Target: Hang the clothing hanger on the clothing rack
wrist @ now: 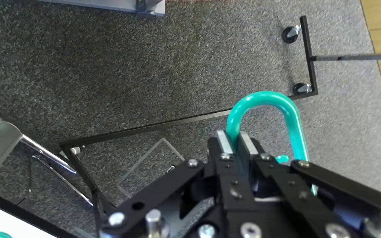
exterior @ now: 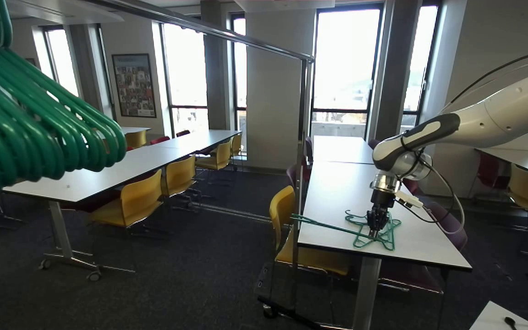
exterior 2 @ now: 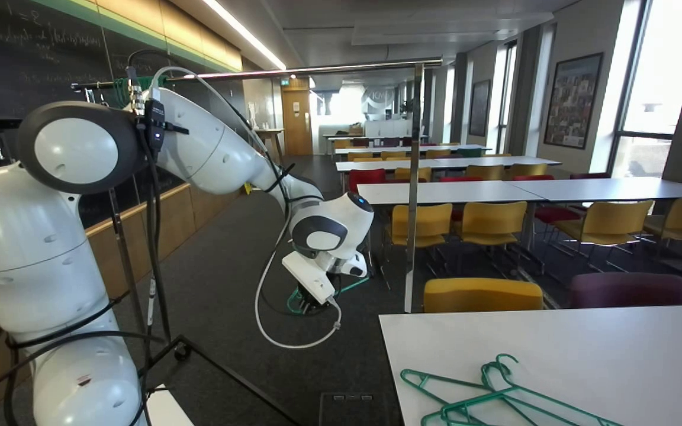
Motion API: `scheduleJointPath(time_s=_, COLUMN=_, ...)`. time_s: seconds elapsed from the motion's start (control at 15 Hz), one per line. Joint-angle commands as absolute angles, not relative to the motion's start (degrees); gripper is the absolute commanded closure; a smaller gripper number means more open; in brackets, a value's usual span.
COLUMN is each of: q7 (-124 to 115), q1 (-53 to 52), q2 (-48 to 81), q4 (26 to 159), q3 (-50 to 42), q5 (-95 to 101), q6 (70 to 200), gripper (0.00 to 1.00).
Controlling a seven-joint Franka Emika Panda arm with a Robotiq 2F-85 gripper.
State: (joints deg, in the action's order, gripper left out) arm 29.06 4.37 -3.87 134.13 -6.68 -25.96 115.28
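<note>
My gripper (exterior: 374,234) is shut on a thin green clothing hanger (exterior: 326,223), held in the air off the table's edge. In the wrist view the fingertips (wrist: 236,142) pinch the green tube beside a rounded bend of the hanger (wrist: 291,115). In an exterior view the gripper (exterior 2: 308,305) and part of the hanger (exterior 2: 354,285) show below the wrist; the rest is hidden. The clothing rack's silver top bar (exterior: 255,42) runs higher than the gripper; it also shows with its upright (exterior 2: 414,177). The rack's dark base (wrist: 164,125) is on the floor below.
More green hangers (exterior 2: 495,393) lie loose on a white table (exterior 2: 631,349). A row of green hangers (exterior: 39,119) hangs close to the camera at the left. A yellow chair (exterior: 284,206) stands by the rack's upright. A white cable loops below the wrist.
</note>
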Motion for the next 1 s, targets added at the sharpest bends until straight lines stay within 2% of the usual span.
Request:
scheduleJointPath(time_s=0.0, q7=38.39, q1=4.14, q2=-5.21, q4=132.01, q3=-7.01, q5=-27.77, q6=110.15, gripper=0.97)
scheduleJointPath(time_s=0.33, q7=47.70, q1=5.00, q2=-3.93, q4=127.79, q3=-8.07, q5=-35.91, q6=101.41, gripper=0.97)
scheduleJointPath(time_s=0.93, q7=45.00, q1=9.02, q2=7.46, q4=112.36, q3=-10.44, q5=-49.00, q6=79.80, gripper=0.97)
